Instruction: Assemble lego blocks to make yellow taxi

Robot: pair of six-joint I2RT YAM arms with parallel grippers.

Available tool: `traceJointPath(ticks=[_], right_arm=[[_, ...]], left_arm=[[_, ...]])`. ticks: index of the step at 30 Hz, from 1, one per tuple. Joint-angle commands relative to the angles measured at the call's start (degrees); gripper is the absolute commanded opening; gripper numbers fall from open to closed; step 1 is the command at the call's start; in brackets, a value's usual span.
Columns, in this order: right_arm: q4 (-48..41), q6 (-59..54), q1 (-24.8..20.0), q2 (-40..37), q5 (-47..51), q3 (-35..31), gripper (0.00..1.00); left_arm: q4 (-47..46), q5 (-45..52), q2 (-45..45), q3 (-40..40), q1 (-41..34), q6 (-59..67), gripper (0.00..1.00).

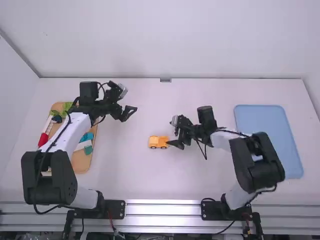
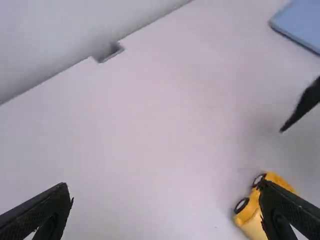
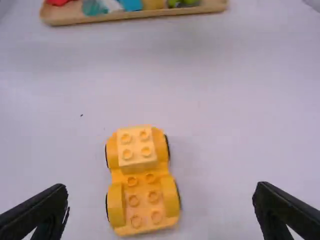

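sitting just beside spread r hand (image 1: 172,139), yel lego car (image 1: 157,142).

High view: from well above and behind, facing forward and down over the whole table (image 1: 135,180). Left wrist view: low, facing rightward toward the blue tray (image 2: 302,22) and the table's far edge. Right wrist view: low, nearer the yellow vehicle (image 3: 142,195), facing left toward the wooden tray (image 3: 125,18). The wrist views share the vehicle and tabletop around it
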Motion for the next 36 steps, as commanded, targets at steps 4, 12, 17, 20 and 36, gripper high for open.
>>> traceJointPath(ticks=[4, 12, 17, 20, 36], right_arm=[[-7.85, 2.23, -1.25, -5.29, 1.75, 11.45, 0.98], [-15.43, 7.23, 3.93, 2.49, 1.68, 28.52, 0.99], [-17.11, 8.44, 8.13, 6.78, -2.05, 36.06, 0.99], [-17.07, 8.68, 10.05, 8.22, -2.99, 38.56, 0.99], [-25.27, 8.31, 18.51, 16.06, -3.78, 53.07, 0.99]], left_arm=[[-0.66, -13.73, -5.01, 0.15, 1.07, -17.51, 0.99], [-5.46, -38.23, -13.88, -0.76, 1.68, -31.47, 0.99], [-10.27, -39.95, -19.34, -0.76, 5.66, -32.85, 0.99], [-12.96, -39.93, -21.81, -0.76, 9.01, -36.00, 0.99], [-21.18, -56.76, -27.96, -0.76, 18.86, -54.60, 0.99]])
